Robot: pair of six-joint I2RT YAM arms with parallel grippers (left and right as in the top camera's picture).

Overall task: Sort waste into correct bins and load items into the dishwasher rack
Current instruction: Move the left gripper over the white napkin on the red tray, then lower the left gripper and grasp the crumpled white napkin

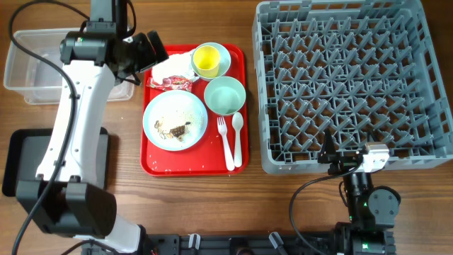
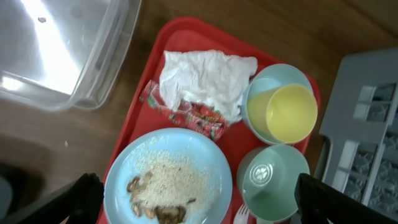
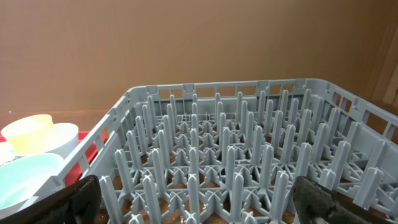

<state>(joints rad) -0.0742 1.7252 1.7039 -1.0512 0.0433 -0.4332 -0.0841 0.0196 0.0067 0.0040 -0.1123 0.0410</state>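
Brown wood-grain table (image 1: pixel 212 205) under soft even light; plain tan wall (image 3: pixel 186 37) behind

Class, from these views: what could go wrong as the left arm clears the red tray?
The white napkin overlaps the red snack wrapper; one grab may lift both together. The yellow cup sits inside the light blue bowl; lifting the bowl might tip it out. Tilting the pale blue plate could scatter its crumbs.
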